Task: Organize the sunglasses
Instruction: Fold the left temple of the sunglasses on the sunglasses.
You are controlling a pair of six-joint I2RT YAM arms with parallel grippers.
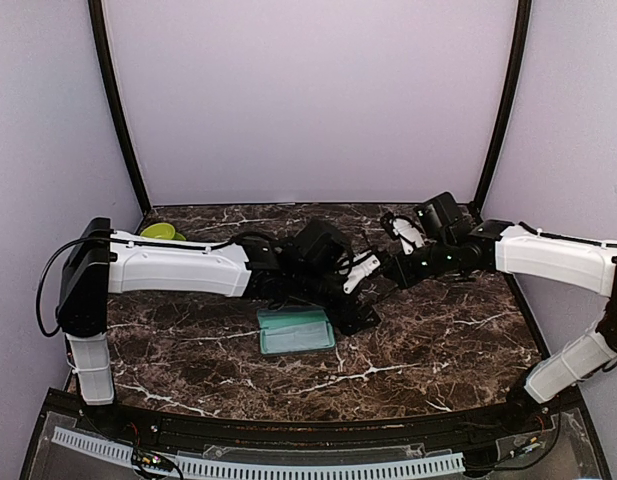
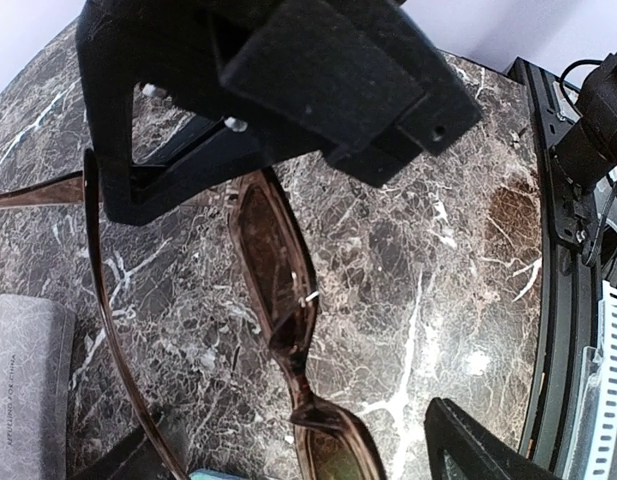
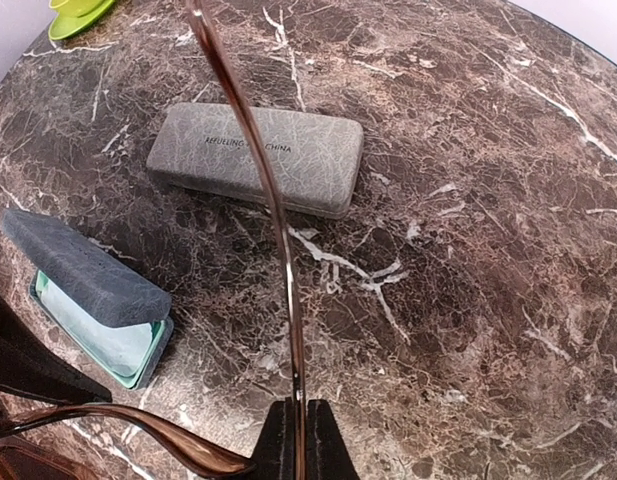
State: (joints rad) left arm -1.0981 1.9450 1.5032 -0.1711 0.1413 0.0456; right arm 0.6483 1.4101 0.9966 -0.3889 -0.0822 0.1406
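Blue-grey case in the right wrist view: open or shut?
Open: the blue-grey case has its lid lifted, exposing the teal interior.

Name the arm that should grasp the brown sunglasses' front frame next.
Left. The left gripper is open and straddles the bridge of the brown sunglasses, so it probably only needs to close. The right gripper is shut on one temple and so already occupied.

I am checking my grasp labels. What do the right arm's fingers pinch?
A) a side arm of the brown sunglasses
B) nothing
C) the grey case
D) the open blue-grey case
A: in the right wrist view, the right fingers are closed on the thin side arm of the brown sunglasses, while the grey case lies apart on the table.
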